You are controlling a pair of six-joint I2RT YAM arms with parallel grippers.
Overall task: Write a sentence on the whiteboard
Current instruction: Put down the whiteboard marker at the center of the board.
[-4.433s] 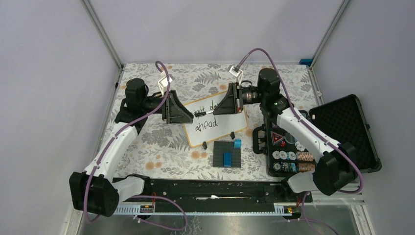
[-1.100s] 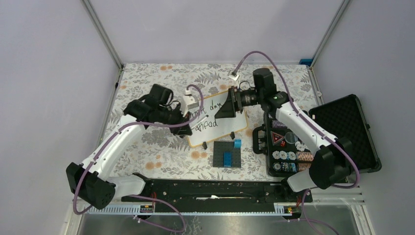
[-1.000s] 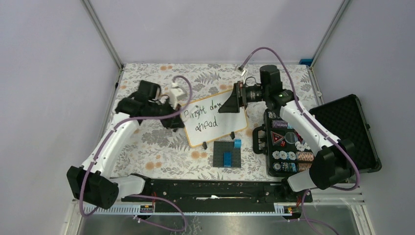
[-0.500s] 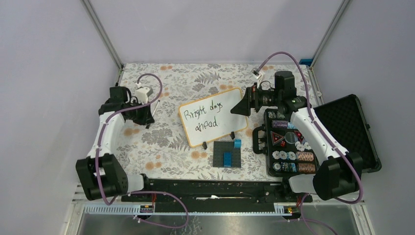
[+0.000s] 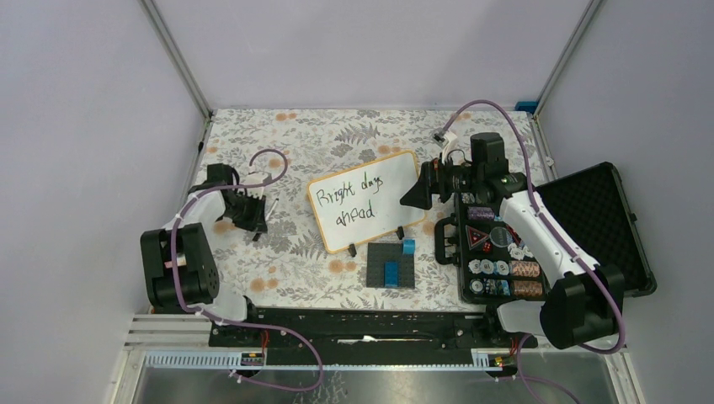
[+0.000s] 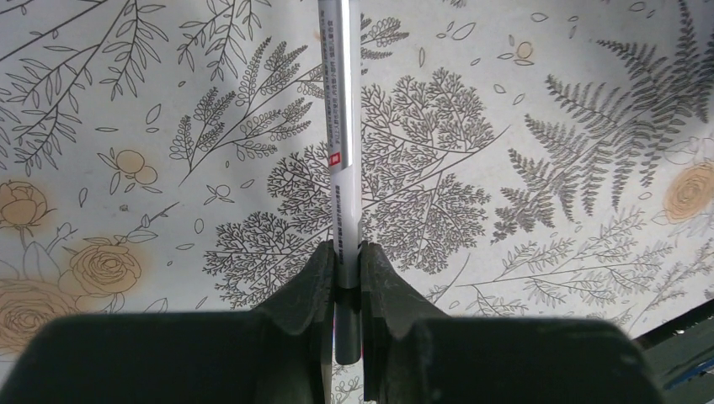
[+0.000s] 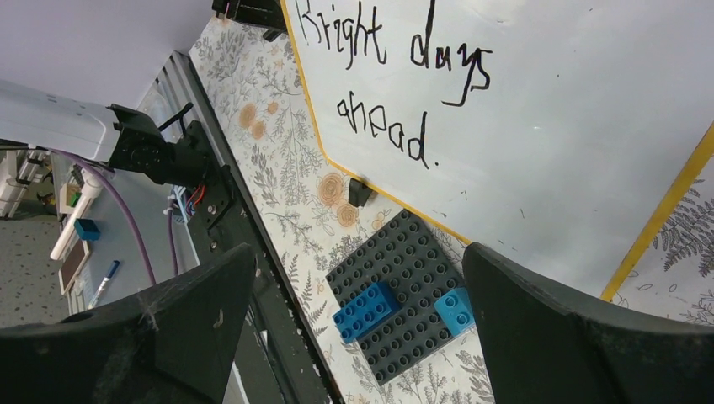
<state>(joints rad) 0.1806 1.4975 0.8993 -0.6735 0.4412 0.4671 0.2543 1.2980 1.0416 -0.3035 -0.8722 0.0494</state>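
A: Where is the whiteboard (image 5: 366,200) found?

B: It is set slightly askew at the middle of the floral mat (image 5: 295,252). The sentence (image 7: 396,84), "Bright days ahead", is seen on it in two lines, so the writing is judged complete.

A: And the pincers?

B: The left gripper (image 6: 345,257) is clenched on a grey marker (image 6: 343,151). It is held at 9 o'clock of the board, well apart — probably so the finished words are not smudged. The right gripper (image 5: 418,192) is spread wide with nothing grasped, just beside the board's 3 o'clock edge — a steadying role is suggested.

A: What else is noted?

B: A dark brick plate (image 5: 391,265) is seen at the board's 6 o'clock and an opened chip case (image 5: 589,227) at 4 o'clock.
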